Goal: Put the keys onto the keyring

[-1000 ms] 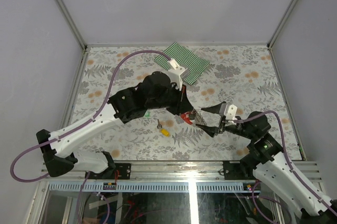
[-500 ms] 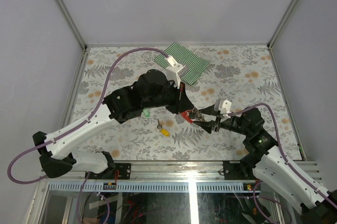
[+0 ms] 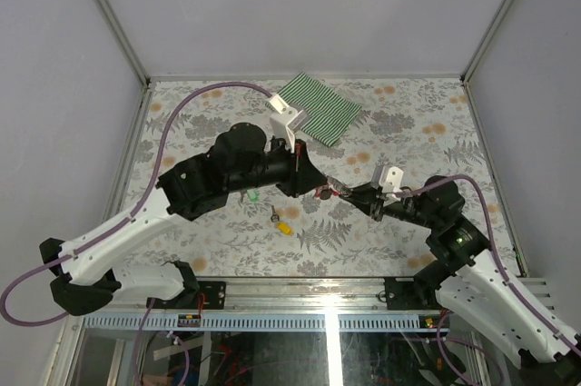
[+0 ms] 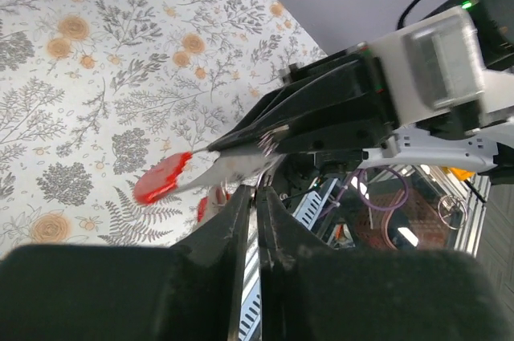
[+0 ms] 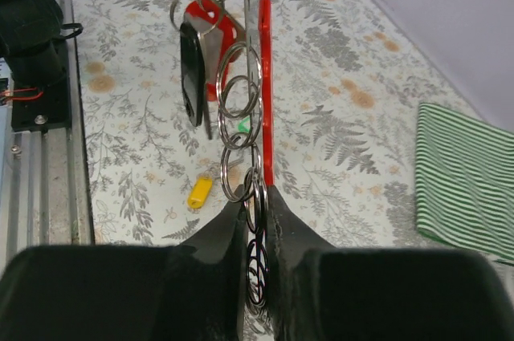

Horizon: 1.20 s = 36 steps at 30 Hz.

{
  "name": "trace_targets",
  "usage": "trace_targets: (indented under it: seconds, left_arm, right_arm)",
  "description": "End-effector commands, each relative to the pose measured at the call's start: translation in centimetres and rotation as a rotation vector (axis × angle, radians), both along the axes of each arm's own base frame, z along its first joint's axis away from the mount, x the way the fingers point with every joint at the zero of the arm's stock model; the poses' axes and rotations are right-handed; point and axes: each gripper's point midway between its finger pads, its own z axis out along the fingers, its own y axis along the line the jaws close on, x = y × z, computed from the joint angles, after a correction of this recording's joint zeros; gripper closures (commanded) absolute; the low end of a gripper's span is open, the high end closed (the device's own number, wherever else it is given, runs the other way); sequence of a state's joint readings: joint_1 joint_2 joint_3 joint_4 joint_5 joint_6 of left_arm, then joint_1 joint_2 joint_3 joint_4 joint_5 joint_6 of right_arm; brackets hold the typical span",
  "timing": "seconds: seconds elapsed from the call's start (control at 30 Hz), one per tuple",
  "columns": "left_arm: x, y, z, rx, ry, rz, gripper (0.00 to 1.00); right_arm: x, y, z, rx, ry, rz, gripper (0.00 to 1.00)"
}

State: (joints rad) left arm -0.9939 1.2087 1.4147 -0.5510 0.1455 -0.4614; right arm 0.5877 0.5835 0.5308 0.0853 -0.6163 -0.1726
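The keyring [image 5: 265, 92], a red strap with a chain of silver rings [image 5: 238, 108], is stretched in the air between my two grippers. My right gripper [image 5: 255, 196] is shut on the lower rings of the chain. My left gripper [image 4: 257, 191] is shut at the other end, where the red strap [image 4: 161, 179] and a silver piece pass its tips. In the top view both grippers [image 3: 313, 188] [image 3: 352, 192] meet over the table's middle. A yellow key [image 3: 283, 227] [image 5: 200, 192] and a green key [image 3: 254, 195] lie on the table below.
A green striped cloth [image 3: 318, 112] [image 5: 466, 172] lies at the table's far edge. A red tag [image 5: 210, 24] and a black fob [image 5: 191, 72] hang from the chain. The table's metal front rail [image 3: 327, 288] runs below the arms.
My right gripper has stayed at the chain and closed on its rings. The left arm has shifted left and lifted the keyring slightly.
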Motion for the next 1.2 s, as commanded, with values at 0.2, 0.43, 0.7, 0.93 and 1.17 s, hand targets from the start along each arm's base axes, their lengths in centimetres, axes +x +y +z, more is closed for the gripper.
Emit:
trace_targets:
  seconds: [0.2, 0.43, 0.7, 0.93, 1.17]
  left_arm:
    - [1.3, 2.0, 0.0, -0.057, -0.076, 0.118, 0.70]
    - [2.7, 4.1, 0.2, -0.112, -0.152, 0.244, 0.53]
    - [2.6, 4.2, 0.8, -0.276, -0.245, 0.247, 0.30]
    - [5.1, 4.8, -0.9, -0.086, -0.558, 0.277, 0.27]
    - [3.1, 4.3, 1.2, -0.046, -1.023, 0.282, 0.27]
  right_arm:
    - [1.8, -4.5, 5.5, -0.259, -0.165, -0.184, 1.00]
    - [2.8, -6.7, 4.0, -0.441, 0.167, -0.331, 0.99]
    - [2.8, -5.9, 3.0, -0.467, 0.458, -0.388, 0.96]
    - [2.4, -5.6, 3.4, -0.473, 0.553, -0.400, 0.97]
    - [1.5, -4.6, 3.8, -0.433, 0.624, -0.357, 0.97]
